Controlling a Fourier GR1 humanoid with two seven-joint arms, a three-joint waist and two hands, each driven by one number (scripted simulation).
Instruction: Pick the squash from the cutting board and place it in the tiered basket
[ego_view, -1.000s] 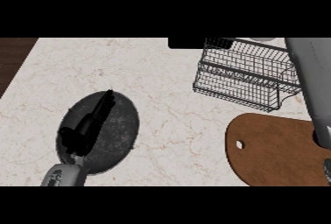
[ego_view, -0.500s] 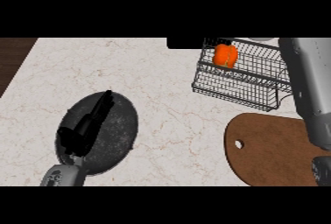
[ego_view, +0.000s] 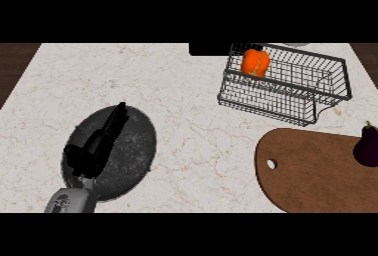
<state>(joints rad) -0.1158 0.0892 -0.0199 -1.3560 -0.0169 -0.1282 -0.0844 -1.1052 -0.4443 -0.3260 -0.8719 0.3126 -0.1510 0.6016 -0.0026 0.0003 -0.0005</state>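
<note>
Pale marble with thin brown veins makes up the counter (ego_view: 184, 85), and a dark wooden strip shows past its edge at 9 to 10 o'clock. At 7 o'clock the grey left forearm (ego_view: 70, 202) comes in from the lower edge. Its black left hand (ego_view: 92, 147) lies over a dark speckled round plate (ego_view: 139, 150), fingers (ego_view: 118, 114) straight and close together, pointing to 1 o'clock and holding nothing. The fingertips reach just past the plate's far rim. From the plate's right rim to the board, a wide band of bare marble runs through the middle of the counter up to 12 o'clock. There a flat black block (ego_view: 210, 48) sits at the far edge, touching the basket's left corner. The black wire tiered basket (ego_view: 284, 97) stands at 1 to 2 o'clock, close to the far edge, with its front lip just short of the board. The orange squash (ego_view: 255, 62) is inside it, at the basket's far left corner behind the wires; which tier carries it I cannot tell. A brown wooden cutting board (ego_view: 317, 180) fills 4 to 5 o'clock, its rounded left end pierced by a small hole (ego_view: 272, 163), and it is cut off by the right and lower edges. A dark purple eggplant (ego_view: 367, 145) stands on it at 3 o'clock, hard against the right edge.
</note>
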